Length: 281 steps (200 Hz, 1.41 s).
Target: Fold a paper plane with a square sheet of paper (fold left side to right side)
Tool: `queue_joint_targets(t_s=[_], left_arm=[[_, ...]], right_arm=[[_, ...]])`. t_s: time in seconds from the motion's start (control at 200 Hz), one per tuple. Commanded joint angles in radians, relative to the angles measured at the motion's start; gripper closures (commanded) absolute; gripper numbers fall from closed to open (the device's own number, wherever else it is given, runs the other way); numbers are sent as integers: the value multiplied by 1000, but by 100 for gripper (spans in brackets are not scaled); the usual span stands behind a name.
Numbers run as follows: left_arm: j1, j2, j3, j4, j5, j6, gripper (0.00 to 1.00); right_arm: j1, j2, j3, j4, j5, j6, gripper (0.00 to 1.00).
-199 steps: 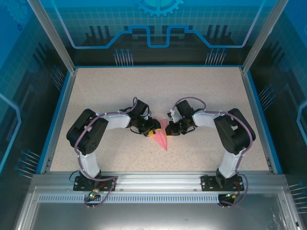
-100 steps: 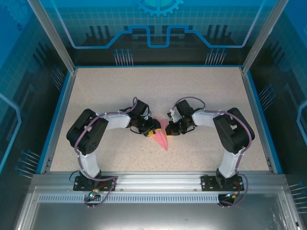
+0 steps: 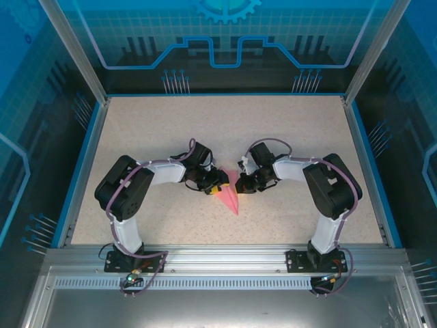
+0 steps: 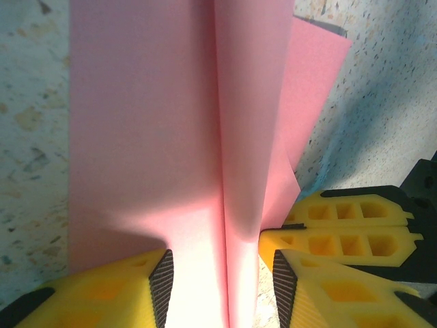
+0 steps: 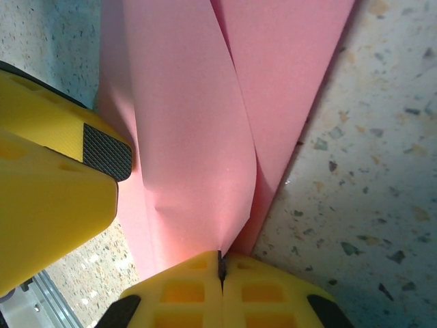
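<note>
Zero shift: right claw still on paper plane

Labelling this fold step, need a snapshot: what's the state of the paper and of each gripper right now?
pink paper: partly folded to a narrow point, lying on the table, one side raised and curling up.
left gripper: open, a finger on either side of the raised fold.
right gripper: shut on the raised side's edge.
</note>
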Motion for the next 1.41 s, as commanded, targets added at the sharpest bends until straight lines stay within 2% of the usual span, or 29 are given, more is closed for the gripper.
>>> queue_joint_targets(t_s=[0.0, 0.34, 0.53, 0.745, 0.985, 1.401], left_arm=[[-5, 15, -2, -57, -22, 31, 54], [-3, -55, 39, -129, -38, 71, 55], [-9, -58, 74, -129, 0, 74, 67], [-25, 15, 117, -82, 46, 62, 76], [-30, 65, 143, -64, 47, 55, 78], [-29, 101, 80, -87, -29, 52, 79]], right_arm=[[15, 29, 27, -58, 44, -25, 100], [21, 63, 37, -93, 59, -42, 100], [25, 63, 39, -100, 60, -46, 100], [28, 68, 41, -103, 60, -48, 100], [33, 70, 43, -111, 67, -50, 100], [34, 70, 52, -134, 89, -62, 100]])
